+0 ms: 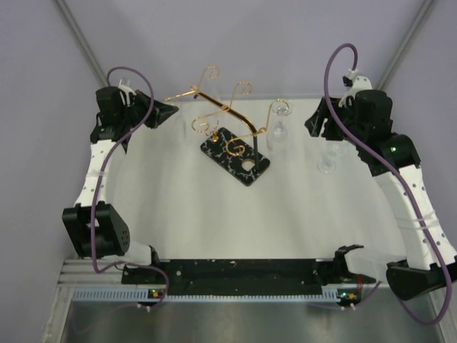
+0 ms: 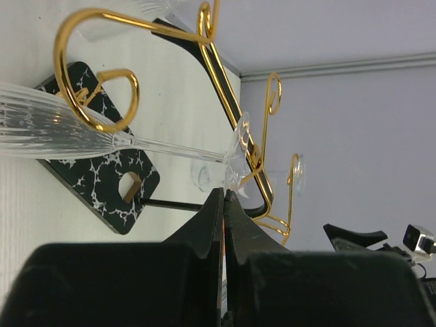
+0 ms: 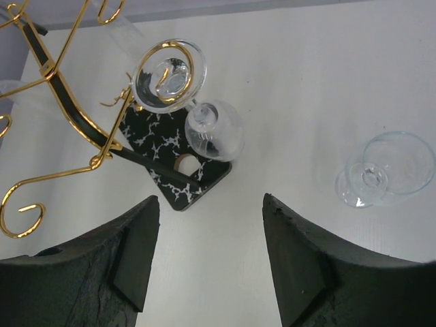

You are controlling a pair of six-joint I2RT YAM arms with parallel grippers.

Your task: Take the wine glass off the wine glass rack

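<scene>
The wine glass rack [image 1: 246, 123] stands mid-table, with gold scroll arms on a black marbled base [image 1: 227, 148]. A clear wine glass [image 1: 280, 123] hangs upside down from its right arm; in the right wrist view its foot [image 3: 169, 75] sits in a gold ring above the bowl. A fluted glass [image 2: 48, 129] hangs on the left arm [image 2: 95, 82]. My left gripper [image 1: 173, 111] is shut and empty, its tips [image 2: 225, 195] just under that glass's foot. My right gripper [image 1: 315, 126] is open and empty, to the right of the rack [image 3: 61, 82].
Another clear wine glass [image 1: 327, 161] stands on the white table just below my right gripper; it also shows in the right wrist view [image 3: 385, 167]. Purple walls close in the back and sides. The arm bases and a black rail [image 1: 243, 275] line the near edge.
</scene>
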